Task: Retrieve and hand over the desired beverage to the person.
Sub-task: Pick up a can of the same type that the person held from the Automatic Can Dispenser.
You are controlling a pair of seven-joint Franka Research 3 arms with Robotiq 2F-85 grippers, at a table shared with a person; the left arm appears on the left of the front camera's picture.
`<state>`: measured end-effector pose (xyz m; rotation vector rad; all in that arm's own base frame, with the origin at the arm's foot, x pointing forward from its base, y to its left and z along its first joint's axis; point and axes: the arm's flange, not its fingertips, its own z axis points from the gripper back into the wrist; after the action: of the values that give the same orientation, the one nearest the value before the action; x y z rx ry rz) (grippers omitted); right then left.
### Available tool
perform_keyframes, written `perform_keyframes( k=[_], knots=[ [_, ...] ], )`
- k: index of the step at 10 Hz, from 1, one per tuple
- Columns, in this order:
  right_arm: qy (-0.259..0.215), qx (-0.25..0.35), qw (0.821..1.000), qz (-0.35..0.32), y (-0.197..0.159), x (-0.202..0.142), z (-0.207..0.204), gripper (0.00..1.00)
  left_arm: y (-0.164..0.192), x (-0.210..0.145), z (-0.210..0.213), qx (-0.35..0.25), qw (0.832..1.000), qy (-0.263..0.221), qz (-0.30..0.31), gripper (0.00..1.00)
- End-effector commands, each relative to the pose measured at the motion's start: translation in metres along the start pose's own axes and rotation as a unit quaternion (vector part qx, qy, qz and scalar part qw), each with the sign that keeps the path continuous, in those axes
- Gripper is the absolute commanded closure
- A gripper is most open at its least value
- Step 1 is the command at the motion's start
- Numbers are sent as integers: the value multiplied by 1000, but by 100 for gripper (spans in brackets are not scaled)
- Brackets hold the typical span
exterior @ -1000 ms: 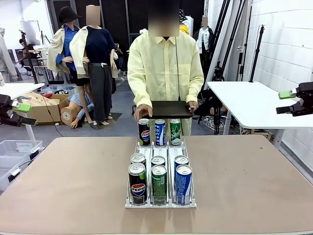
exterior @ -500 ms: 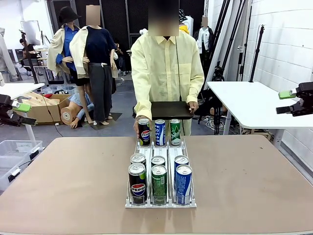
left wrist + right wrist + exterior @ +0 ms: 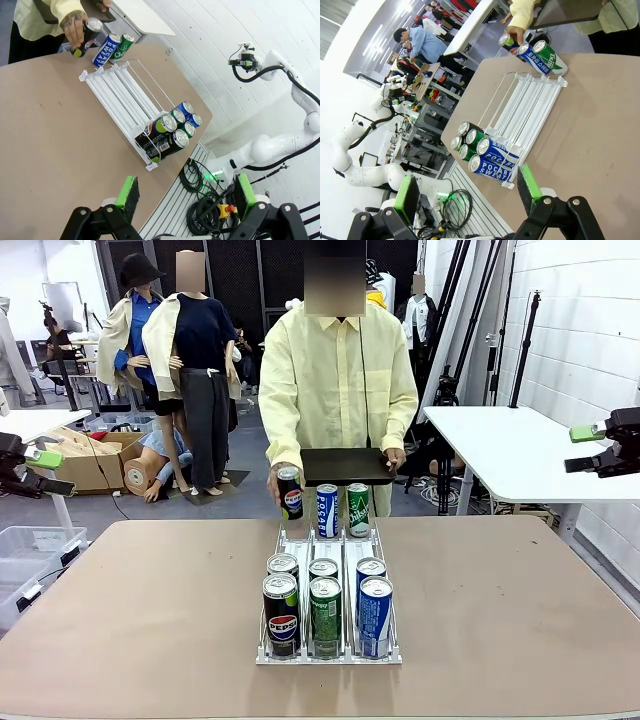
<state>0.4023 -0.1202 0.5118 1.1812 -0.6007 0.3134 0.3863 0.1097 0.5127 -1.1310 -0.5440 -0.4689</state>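
Black Pepsi can [image 3: 290, 496] held upright in person's hand [image 3: 275, 483]; left gripper [image 3: 186, 191], right gripper [image 3: 469, 191] gape empty.

1. "PEPSI" is showing on the near black can [image 3: 282, 618].
2. "POCARI SWEAT" is running along the near blue can [image 3: 492, 169].
3. "POCARI SWEAT" is also showing on the far blue can [image 3: 103, 49].

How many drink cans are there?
9: six cans at the rack's near end, Pocari Sweat and a green can at its far end, a Pepsi in the person's hand.
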Motion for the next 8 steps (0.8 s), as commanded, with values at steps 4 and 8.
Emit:
perform_keyframes(
  k=[4, 8],
  knots=[
    [0, 1, 1000, 4, 0, -2, -1, 0, -2, -2, 2, -3, 1000, -2, -2, 0],
    [0, 1, 1000, 4, 0, -2, -1, 0, -2, -2, 2, -3, 1000, -2, -2, 0]
  ],
)
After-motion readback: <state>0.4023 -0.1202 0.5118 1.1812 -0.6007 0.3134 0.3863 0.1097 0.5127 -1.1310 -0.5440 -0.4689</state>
